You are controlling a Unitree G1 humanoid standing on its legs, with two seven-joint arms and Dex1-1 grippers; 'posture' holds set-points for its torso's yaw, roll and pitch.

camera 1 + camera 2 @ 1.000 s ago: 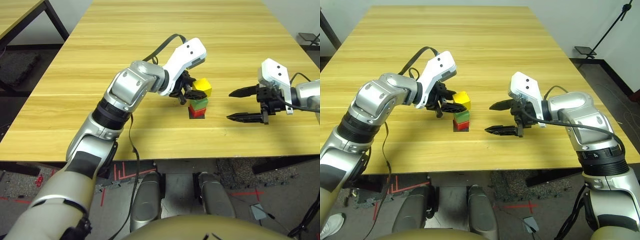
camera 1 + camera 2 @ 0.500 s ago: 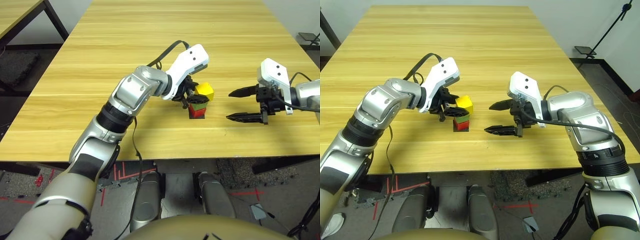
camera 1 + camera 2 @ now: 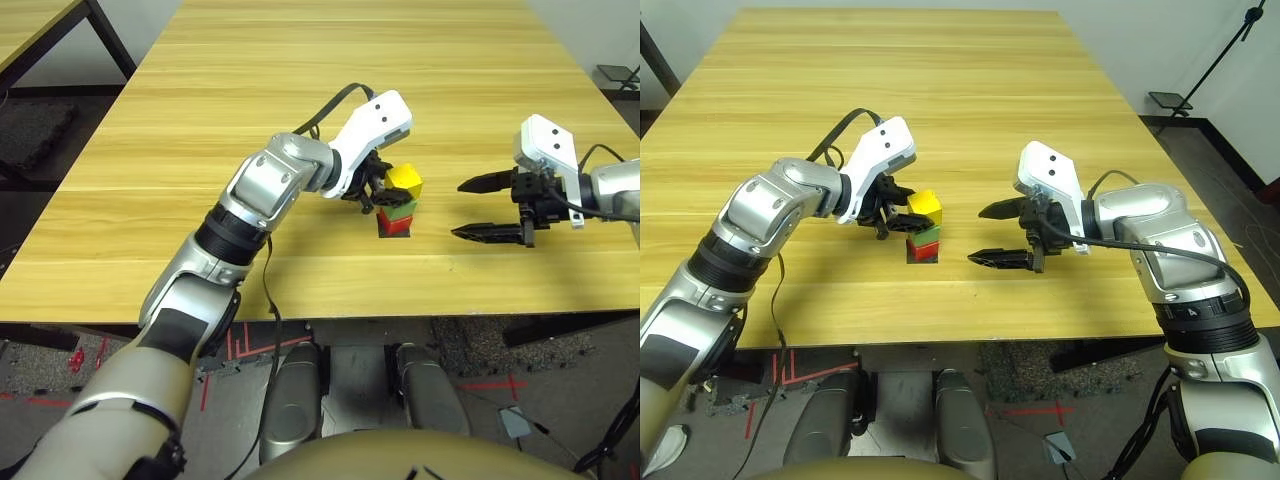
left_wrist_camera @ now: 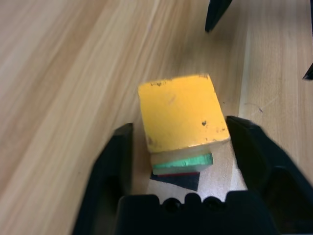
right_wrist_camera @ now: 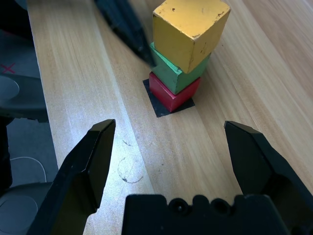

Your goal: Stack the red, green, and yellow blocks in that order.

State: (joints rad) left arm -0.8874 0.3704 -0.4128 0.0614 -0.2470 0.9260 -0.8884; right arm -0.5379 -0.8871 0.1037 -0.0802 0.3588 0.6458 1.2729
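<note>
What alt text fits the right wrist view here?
A yellow block sits, twisted, on a green block on a red block, stacked over a black patch on the wooden table. The open right gripper faces the stack.

Silver jointed forearms, white wrist housings, black two-fingered tools, loose black cables.

Yellow block (image 5: 190, 30), green block (image 5: 177, 72), red block (image 5: 172, 93), black patch (image 5: 160, 104), pale wooden table (image 3: 300, 90).
</note>
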